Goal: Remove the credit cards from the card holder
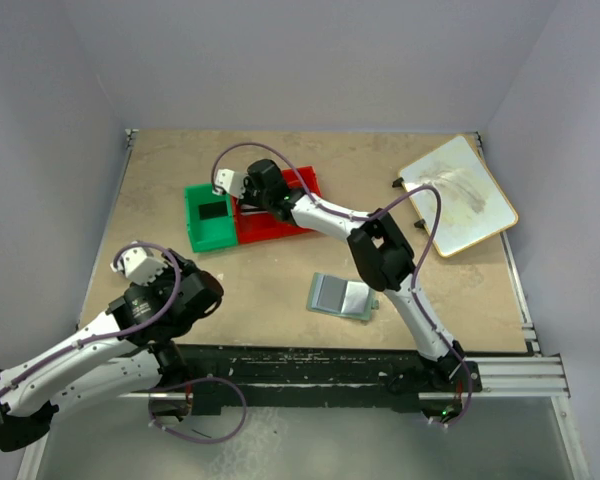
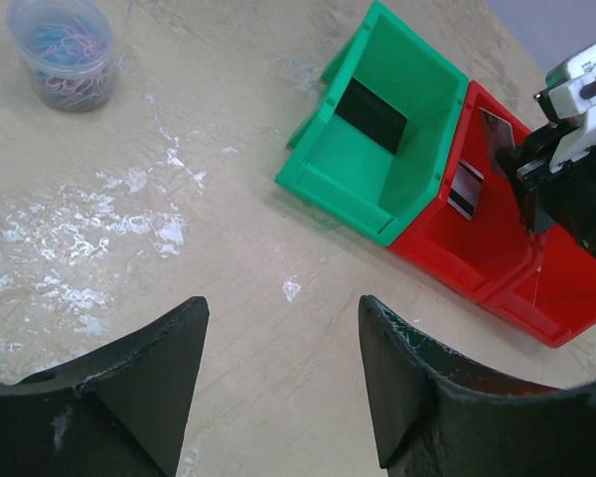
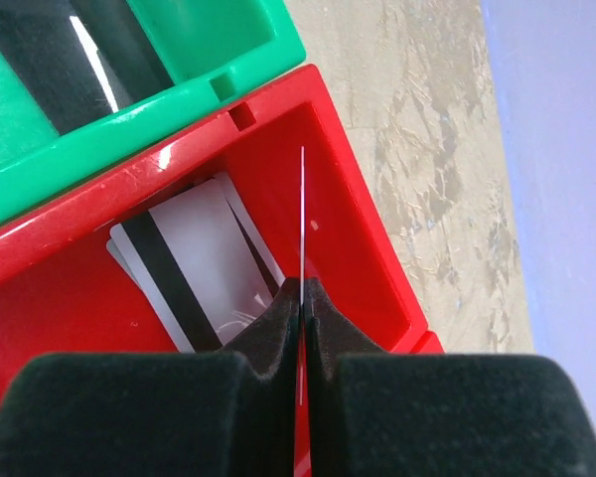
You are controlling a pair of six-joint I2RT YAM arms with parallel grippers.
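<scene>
One wallet, one green bin, one board

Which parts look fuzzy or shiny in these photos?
Right wrist view: the right end effector, nearest the lens, looks soft; a white glare streak crosses the dark card in the green bin. Top view: the card holder has a pale sheen.

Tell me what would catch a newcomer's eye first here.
The right end effector is shut on a thin card, held edge-on over the red bin, where other cards already lie. Next come the green bin beside it and the opened wallet on the table, near its front middle.
</scene>
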